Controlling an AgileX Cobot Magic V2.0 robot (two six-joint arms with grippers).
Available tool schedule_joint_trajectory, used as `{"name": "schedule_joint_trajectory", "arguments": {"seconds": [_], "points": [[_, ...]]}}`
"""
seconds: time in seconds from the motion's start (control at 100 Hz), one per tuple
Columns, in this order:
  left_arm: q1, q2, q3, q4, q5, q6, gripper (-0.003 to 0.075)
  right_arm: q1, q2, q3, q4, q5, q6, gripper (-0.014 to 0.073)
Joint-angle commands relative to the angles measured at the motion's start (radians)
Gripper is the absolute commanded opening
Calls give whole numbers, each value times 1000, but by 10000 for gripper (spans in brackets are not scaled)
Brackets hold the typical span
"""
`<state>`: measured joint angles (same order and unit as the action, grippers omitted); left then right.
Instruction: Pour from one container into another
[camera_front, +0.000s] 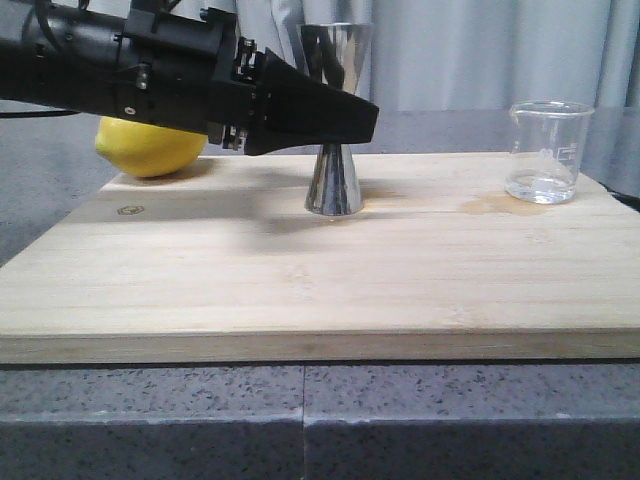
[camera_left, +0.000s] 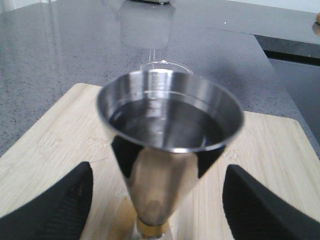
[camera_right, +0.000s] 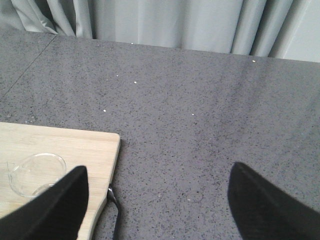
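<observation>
The right hand (camera_right: 157, 210) hangs spread over grey counter (camera_right: 200, 110), glass beaker (camera_right: 35, 172) on board corner (camera_right: 90, 150).

— How is the left arm placed?
— It reaches in from the left side, almost level above the board. The left gripper (camera_front: 350, 118) points to the right, and its two black fingers (camera_left: 55, 207) stand wide apart, with the steel jigger between them.
— And the right gripper (camera_right: 157, 210)?
— The front camera does not show it. In its own wrist camera, both fingers (camera_right: 267, 205) are spread wide, with nothing between them
</observation>
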<state>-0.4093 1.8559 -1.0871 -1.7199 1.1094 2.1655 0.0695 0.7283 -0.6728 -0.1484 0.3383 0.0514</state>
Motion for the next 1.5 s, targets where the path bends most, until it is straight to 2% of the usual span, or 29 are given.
{"name": "schedule_joint_trajectory", "arguments": {"seconds": [0.0,0.2,0.46,0.67,0.76,0.86,1.07,1.17,1.49], "points": [[6,-80,-25,-8,41,-56,510,-5,-3,-26,-18,-82,-10,521],[28,-147,-25,135,-2,-200,510,-5,-3,-26,-18,-82,-10,521],[84,-327,-25,454,-91,-510,510,-5,-3,-26,-16,-73,-8,521],[126,-539,-25,790,-201,-966,505,-5,-3,-26,53,-68,-8,521],[150,-629,-25,937,-218,-1204,505,-5,-3,-26,77,-57,-8,521],[186,-713,-25,1085,-216,-1408,505,-5,-3,-26,100,-44,-8,521],[276,-854,-13,1332,-211,-1720,505,-4,-3,-26,114,-22,-8,521],[333,-908,25,1385,-221,-1829,505,1,-3,-26,124,-16,-8,521],[435,-1078,222,1387,-352,-1894,503,40,-3,-26,131,37,-8,521]]}}
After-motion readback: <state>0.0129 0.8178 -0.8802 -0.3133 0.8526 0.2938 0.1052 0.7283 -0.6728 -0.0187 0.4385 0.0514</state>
